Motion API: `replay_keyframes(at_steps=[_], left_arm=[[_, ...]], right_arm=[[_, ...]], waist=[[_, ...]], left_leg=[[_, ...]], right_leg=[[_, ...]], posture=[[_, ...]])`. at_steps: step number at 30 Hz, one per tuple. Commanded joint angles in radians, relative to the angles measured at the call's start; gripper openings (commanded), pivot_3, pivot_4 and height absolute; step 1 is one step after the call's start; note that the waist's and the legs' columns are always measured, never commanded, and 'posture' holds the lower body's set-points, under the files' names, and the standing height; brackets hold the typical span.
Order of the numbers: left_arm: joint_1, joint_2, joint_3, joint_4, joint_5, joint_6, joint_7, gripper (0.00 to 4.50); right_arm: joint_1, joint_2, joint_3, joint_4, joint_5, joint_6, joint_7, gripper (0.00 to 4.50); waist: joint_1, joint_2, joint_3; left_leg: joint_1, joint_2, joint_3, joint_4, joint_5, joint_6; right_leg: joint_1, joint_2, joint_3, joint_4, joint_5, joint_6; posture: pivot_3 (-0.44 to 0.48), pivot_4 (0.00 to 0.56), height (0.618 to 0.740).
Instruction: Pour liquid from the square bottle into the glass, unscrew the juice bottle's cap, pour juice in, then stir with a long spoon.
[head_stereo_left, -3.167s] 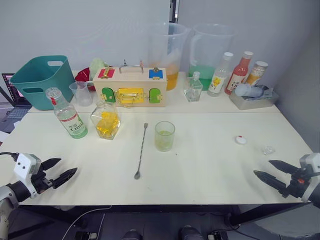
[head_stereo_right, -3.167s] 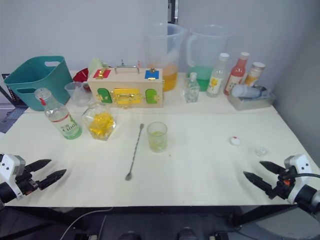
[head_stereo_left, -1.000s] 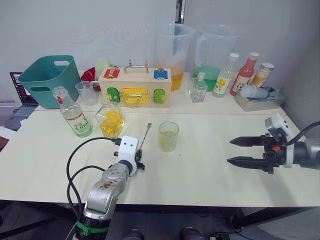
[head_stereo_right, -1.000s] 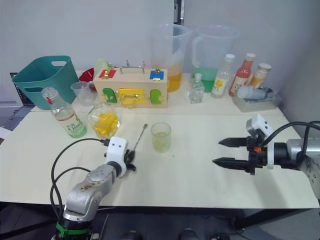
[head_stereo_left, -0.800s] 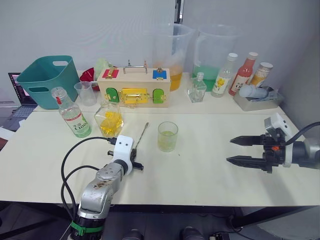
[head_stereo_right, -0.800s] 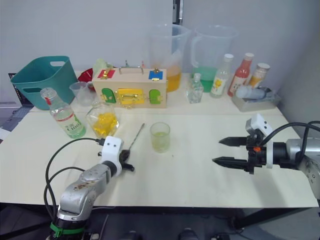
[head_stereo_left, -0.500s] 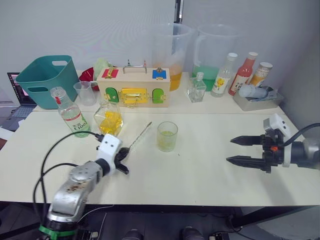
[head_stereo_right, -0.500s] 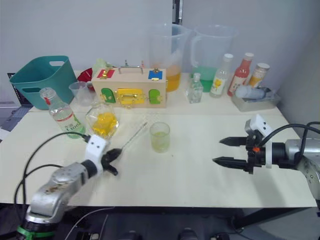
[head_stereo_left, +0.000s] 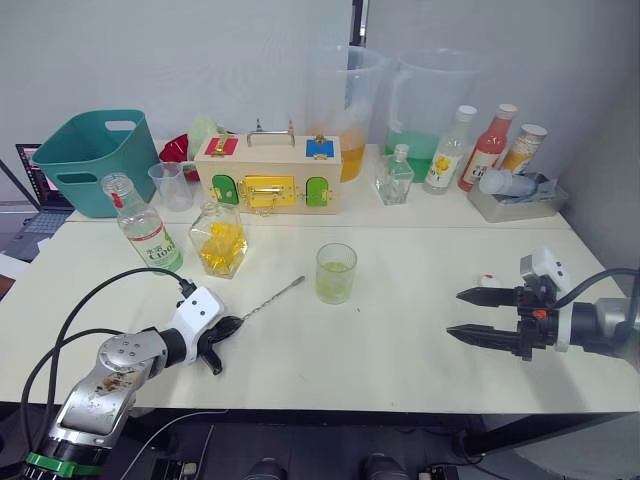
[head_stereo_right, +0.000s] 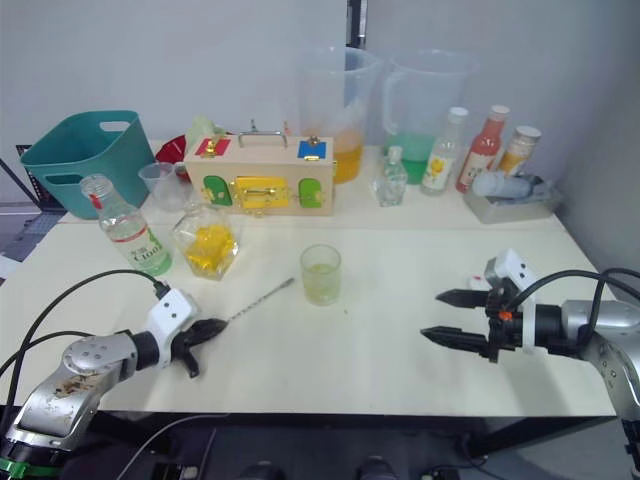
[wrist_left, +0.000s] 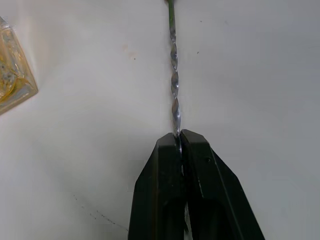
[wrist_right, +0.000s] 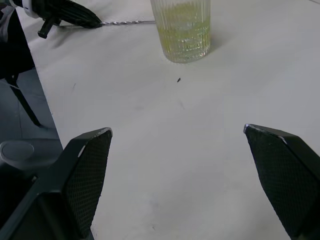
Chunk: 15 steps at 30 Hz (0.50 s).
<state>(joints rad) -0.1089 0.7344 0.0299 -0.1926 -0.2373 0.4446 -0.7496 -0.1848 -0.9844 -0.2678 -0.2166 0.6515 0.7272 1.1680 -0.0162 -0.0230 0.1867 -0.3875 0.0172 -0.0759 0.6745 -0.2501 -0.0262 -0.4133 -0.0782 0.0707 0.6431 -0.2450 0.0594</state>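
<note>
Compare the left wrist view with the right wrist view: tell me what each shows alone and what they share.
Left wrist view alone: a corner of the squat yellow faceted glass bottle, and the left gripper seen close, shut on the thin twisted silver bar spoon.

Right wrist view alone: the clear ribbed tumbler holding yellow-green liquid, and the right gripper, wide open.

Both: the spoon, the left gripper pinching it, and the white table.

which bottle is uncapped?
The juice bottle, green-and-white label, at the table's left: its neck is bare. The three bottles at back right wear caps.
</note>
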Motion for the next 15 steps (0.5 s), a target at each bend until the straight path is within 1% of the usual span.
replay_keyframes(at_steps=[1, 4, 5, 6, 10, 15], left_arm=[[-0.001, 0.013, 0.015, 0.013, -0.005, -0.007, -0.025, 1.27], [-0.038, 0.022, 0.05, 0.017, -0.073, 0.039, -0.076, 2.22], [-0.061, 0.029, 0.06, 0.019, -0.104, 0.067, -0.1, 2.62], [-0.089, 0.041, 0.064, 0.025, -0.125, 0.095, -0.122, 2.87], [-0.191, 0.077, 0.053, 0.061, -0.161, 0.174, -0.174, 2.87], [-0.22, 0.127, -0.031, 0.103, -0.105, 0.169, -0.232, 2.87]], right_arm=[[-0.008, 0.007, -0.041, -0.041, 0.026, -0.02, -0.014, 4.5], [-0.014, 0.016, -0.04, -0.048, 0.031, -0.02, -0.021, 4.5], [-0.019, 0.027, -0.042, -0.049, 0.037, -0.019, -0.029, 4.5], [-0.021, 0.039, -0.043, -0.053, 0.042, -0.018, -0.039, 4.5], [0.001, 0.077, -0.031, -0.084, 0.037, -0.025, -0.069, 4.5], [0.027, 0.097, -0.041, -0.112, 0.038, -0.026, -0.091, 4.5]], waist=[[-0.003, 0.0, 0.0], [-0.002, 0.0, 0.0], [-0.002, 0.0, 0.0], [-0.002, 0.0, 0.0], [0.001, -0.001, 0.0], [-0.004, -0.001, 0.0]], left_leg=[[0.0, 0.0, 0.0, 0.0, 0.0, 0.0], [0.0, 0.0, 0.0, 0.0, 0.0, 0.0], [0.0, 0.0, 0.0, 0.0, 0.0, 0.0], [0.0, 0.0, 0.0, 0.0, 0.0, 0.0], [-0.001, 0.0, -0.001, 0.0, 0.0, 0.0], [-0.001, 0.0, -0.001, 0.0, 0.0, 0.0]], right_leg=[[0.0, 0.0, 0.0, 0.0, 0.0, 0.0], [0.0, 0.0, 0.0, 0.0, 0.0, 0.0], [0.0, 0.0, 0.0, 0.0, 0.0, 0.0], [0.0, 0.0, 0.0, 0.0, 0.0, 0.0], [0.0, 0.0, -0.001, 0.0, 0.0, 0.0], [-0.001, 0.0, -0.001, 0.001, 0.0, 0.001]], posture=[[0.0, 0.15, 0.731], [0.0, 0.15, 0.731], [0.0, 0.15, 0.731], [0.0, 0.15, 0.731], [0.0, 0.15, 0.731], [0.0, 0.15, 0.731]])
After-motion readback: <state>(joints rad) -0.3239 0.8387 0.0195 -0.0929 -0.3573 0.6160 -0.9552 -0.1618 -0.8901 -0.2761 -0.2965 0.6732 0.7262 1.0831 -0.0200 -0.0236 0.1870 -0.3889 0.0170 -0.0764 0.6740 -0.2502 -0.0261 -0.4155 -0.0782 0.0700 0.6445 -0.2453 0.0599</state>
